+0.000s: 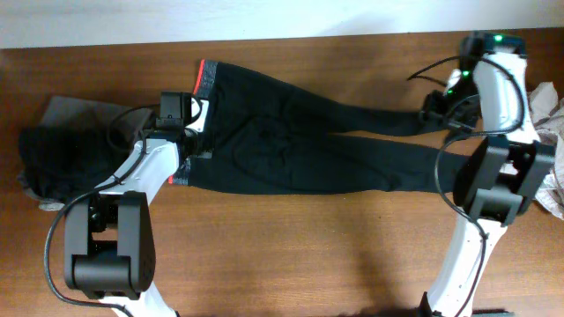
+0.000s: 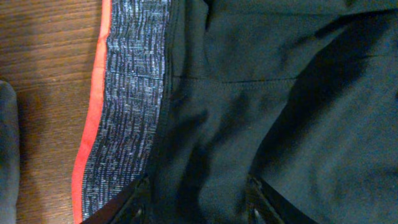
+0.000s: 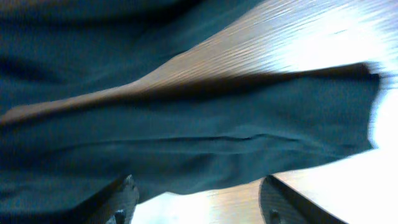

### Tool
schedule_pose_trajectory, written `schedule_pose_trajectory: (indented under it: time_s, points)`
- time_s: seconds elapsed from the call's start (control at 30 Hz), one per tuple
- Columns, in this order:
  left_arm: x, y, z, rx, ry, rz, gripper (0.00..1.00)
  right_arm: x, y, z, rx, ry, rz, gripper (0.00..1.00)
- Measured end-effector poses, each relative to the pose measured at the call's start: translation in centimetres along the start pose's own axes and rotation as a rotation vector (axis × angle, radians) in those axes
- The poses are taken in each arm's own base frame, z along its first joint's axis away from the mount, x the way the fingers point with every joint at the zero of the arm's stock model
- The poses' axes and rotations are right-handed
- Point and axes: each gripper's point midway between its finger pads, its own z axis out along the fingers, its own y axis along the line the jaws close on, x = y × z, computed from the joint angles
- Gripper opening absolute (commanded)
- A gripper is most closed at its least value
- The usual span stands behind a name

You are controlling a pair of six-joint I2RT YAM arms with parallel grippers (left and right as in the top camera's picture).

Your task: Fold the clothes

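Leggings (image 1: 291,132) are lying flat across the wooden table (image 1: 308,255), waist end to the robot's left and both legs running right. The upper leg is angling down toward the lower one, and bare table is showing between them near the cuffs.

Left gripper (image 1: 189,119) is sitting over the waist end, low on the fabric. In the left wrist view its fingers (image 2: 134,202) are part open, one on each side of a flat stretch of black cloth. Nothing is pinched between them. The grey waistband (image 2: 127,106) is running top to bottom just beside the near finger, with its red-orange lining (image 2: 93,112) showing as a thin strip along the outer edge, against the wood. Soft creases are crossing the black panel.

Right gripper (image 1: 438,110) is hanging over the cuff end of the upper leg. The right wrist view is blurred, but the fingers (image 3: 121,199) are reading as wide apart with no cloth gripped. A leg is spanning the view above them, its cuff edge (image 3: 372,106) ending at the right over bright table. Can't tell whether the fingertips are touching the fabric.

Other clothes are sitting off to the sides. A black garment (image 1: 48,150) is bunched on a grey garment (image 1: 75,110) at the far left, just beside the left arm. A pale crumpled garment (image 1: 548,110) is lying at the right table edge, partly behind the right arm.
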Motion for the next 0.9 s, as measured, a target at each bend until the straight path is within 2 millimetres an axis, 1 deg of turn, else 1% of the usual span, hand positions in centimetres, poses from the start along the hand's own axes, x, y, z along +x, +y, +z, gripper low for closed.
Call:
schedule_pose_trajectory:
  time_s: [0.03, 0.1, 0.13, 0.2, 0.3, 0.37, 0.43, 0.5, 0.57, 0.7, 0.8, 0.9]
  points:
    - [0.0, 0.0, 0.0, 0.000, -0.001, 0.000, 0.49, -0.1, 1.1, 0.5, -0.012, -0.009, -0.048, 0.66]
    - [0.0, 0.0, 0.0, 0.000, 0.000, 0.000, 0.49, -1.4, 3.4, 0.8, -0.021, -0.075, -0.166, 0.68]
    - [0.1, 0.0, 0.0, 0.000, 0.004, 0.000, 0.50, -2.1, 4.7, 0.9, -0.022, -0.116, -0.238, 0.73]
    - [0.4, 0.0, 0.0, 0.001, 0.017, -0.001, 0.49, -3.2, 7.5, 1.0, 0.014, -0.199, -0.440, 0.79]
    - [1.0, -0.1, 0.0, 0.004, 0.039, -0.001, 0.49, -3.5, 10.1, 1.2, 0.091, -0.251, -0.655, 0.80]
    - [1.3, -0.1, 0.0, 0.005, 0.052, -0.001, 0.50, -3.1, 11.1, 1.3, 0.139, -0.252, -0.792, 0.80]
    - [1.5, -0.1, 0.0, 0.005, 0.059, 0.000, 0.50, -3.2, 11.4, 1.3, 0.172, -0.255, -0.876, 0.79]
    - [1.7, -0.1, -0.1, 0.006, 0.067, 0.000, 0.50, -3.9, 11.2, 1.1, 0.212, -0.278, -0.929, 0.76]
    - [1.7, -0.2, -0.1, 0.006, 0.069, 0.000, 0.54, -4.7, 10.7, 0.8, 0.252, -0.292, -0.954, 0.76]
    - [1.7, -0.2, -0.1, 0.006, 0.069, 0.000, 0.55, -5.2, 9.5, 0.8, 0.316, -0.277, -0.991, 0.76]
    - [1.6, -0.1, -0.1, 0.006, 0.067, 0.001, 0.56, -5.1, 8.9, 1.8, 0.335, -0.235, -1.028, 0.76]
    - [1.4, -0.1, 0.0, 0.005, 0.058, 0.001, 0.57, -4.8, 8.5, 3.6, 0.345, -0.176, -1.058, 0.76]
